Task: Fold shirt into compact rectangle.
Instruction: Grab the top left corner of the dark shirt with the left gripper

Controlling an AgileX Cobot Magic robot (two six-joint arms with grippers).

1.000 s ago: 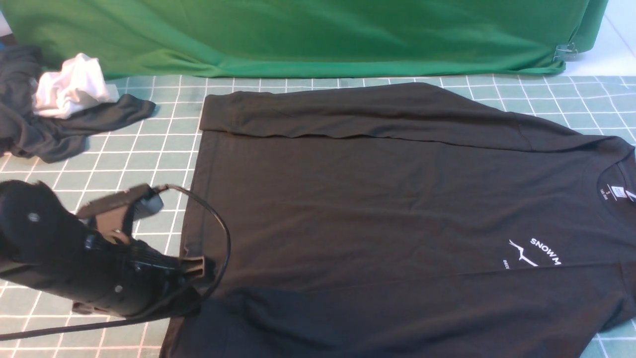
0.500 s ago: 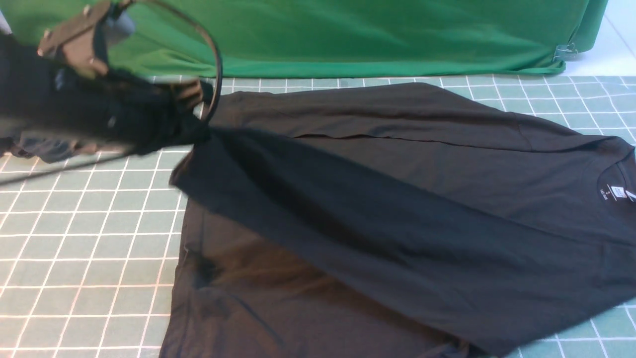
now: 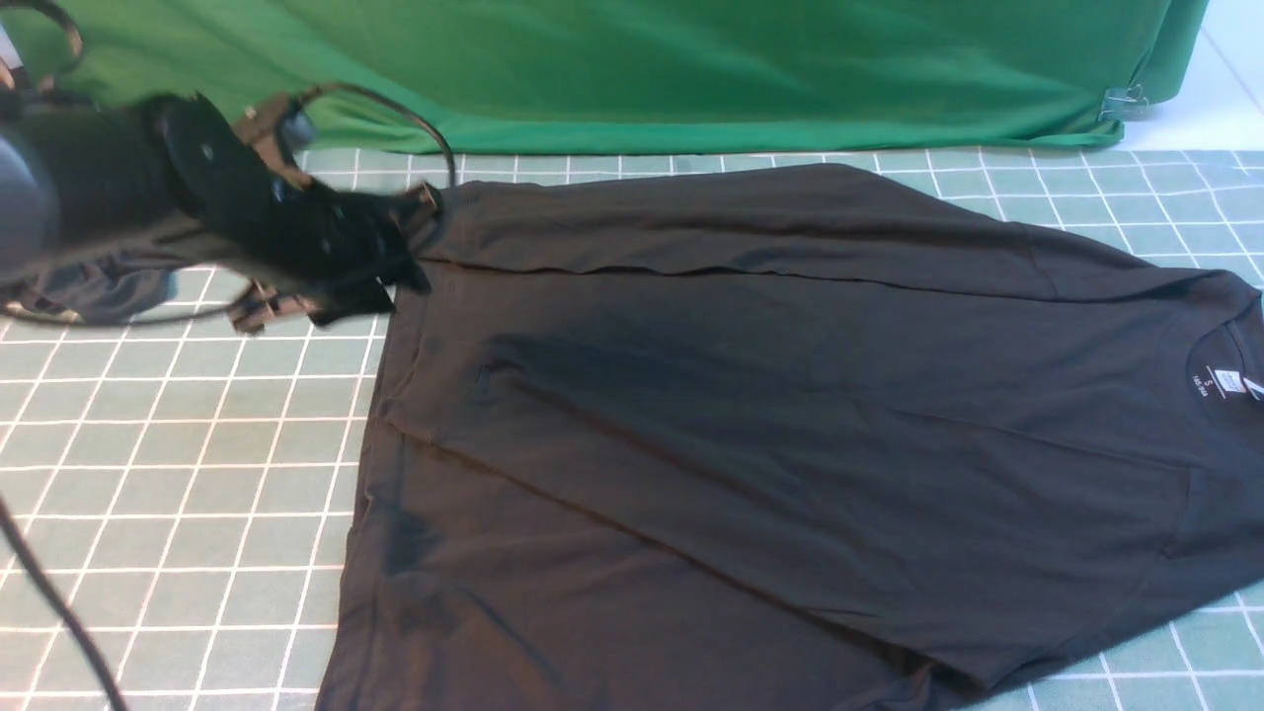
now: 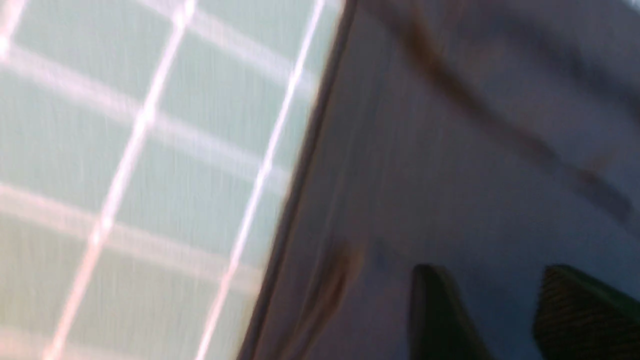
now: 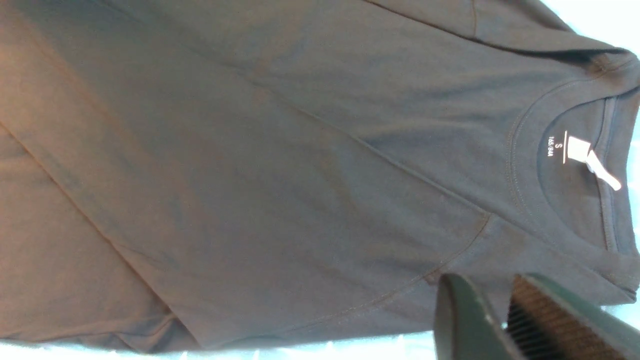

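Shirt (image 3: 790, 336), black, long-sleeved: laid over most of the grid-patterned surface (image 3: 178, 523), from the upper centre of the frame down to the lower edge and across to the right edge. One sleeve (image 3: 750, 217) lies lengthwise along the upper side. A broad flap (image 3: 731, 474) lies slantwise over the body, its edge descending from centre left to lower right; folds gather near its lower corner. White neck label (image 3: 1229, 381), inside the collar, at the right edge.

Left gripper (image 4: 492, 285): upper left of the front view, near the shirt's upper left corner. Tips apart with a moderate gap, dark fabric visible between them; wrist view blurred. Whether the tips touch the cloth cannot be told.

Right gripper (image 5: 490, 295): visible in its own wrist view alone. Tips apart by a narrow gap, empty, with the shirt seen beyond.

Dark garment (image 3: 99, 288), bunched: left side of the frame, partly hidden by the left arm (image 3: 109, 178).

Green cloth (image 3: 691, 74): hung across the top of the frame. Clear clip (image 3: 1126, 103): on its lower edge, upper right.
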